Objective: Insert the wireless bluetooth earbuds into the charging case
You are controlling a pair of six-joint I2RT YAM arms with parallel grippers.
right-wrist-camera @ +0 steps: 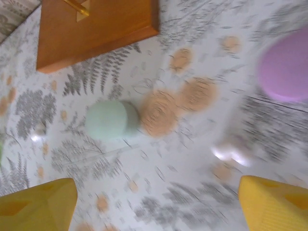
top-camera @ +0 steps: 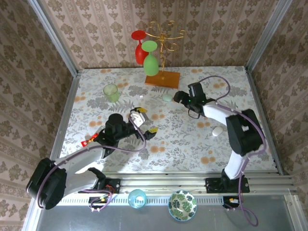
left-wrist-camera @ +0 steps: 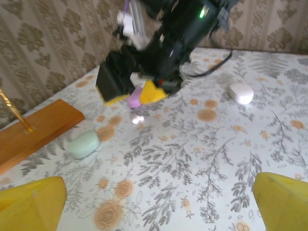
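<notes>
Nearest the lens in the left wrist view, the left gripper [left-wrist-camera: 156,206] is seen with its yellow fingertips [left-wrist-camera: 33,207] spread to the two lower corners, and nothing is held. One small whitish earbud [left-wrist-camera: 138,119] is noted loose on the floral table [left-wrist-camera: 192,159], left of centre, just below the right gripper [left-wrist-camera: 134,95]. In the right wrist view its jaws are parted wide, and nothing is gripped. A green case [right-wrist-camera: 111,120] is seen left of centre, a lilac case [right-wrist-camera: 285,71] at the upper right edge. A white case [left-wrist-camera: 241,93] is noted at upper right.
</notes>
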